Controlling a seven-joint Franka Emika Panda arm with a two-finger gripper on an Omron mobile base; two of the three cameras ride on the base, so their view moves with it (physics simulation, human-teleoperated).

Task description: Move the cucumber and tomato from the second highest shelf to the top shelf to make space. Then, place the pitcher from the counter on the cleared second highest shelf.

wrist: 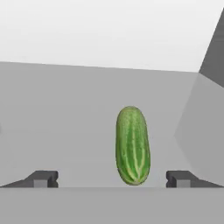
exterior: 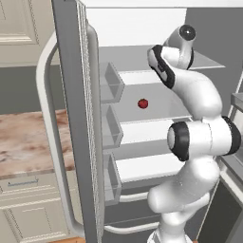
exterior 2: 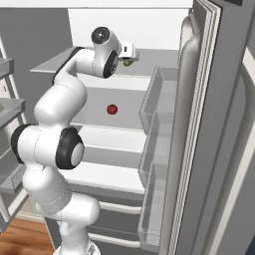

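Step in hand, by my read: cucumber drop-off on the top shelf, first half of the clearing job. Hand view, nearest first: the fingers [wrist: 43, 178] sit at the lower left and lower right of the frame, spread wide, released, gripping nothing; gripper [wrist: 113, 179] midpoint falls right at the near end of the cucumber [wrist: 132, 145]. The cucumber lies lengthwise between the two tips, pointing away from the camera, a clear gap on either side, so no contact that I can see. It rests on the top shelf [wrist: 65, 131], the flat grey panel running to the white back wall in the upper half of the frame. Right base view: the hand is up at upper centre, a green bit of cucumber peeking just beyond it. Further down, the tomato [exterior 2: 112, 109] sits alone around centre frame on the second highest shelf [exterior 2: 94, 117], well apart from the hand; left base view puts it centre frame too. Pitcher not placed; that shelf isn't cleared yet. Next move, as I judge it: back the hand straight out without nudging the cucumber, drop one shelf level, line the spread fingers around the tomato, then close. Risk: the tomato is round, may roll if clipped off-centre.
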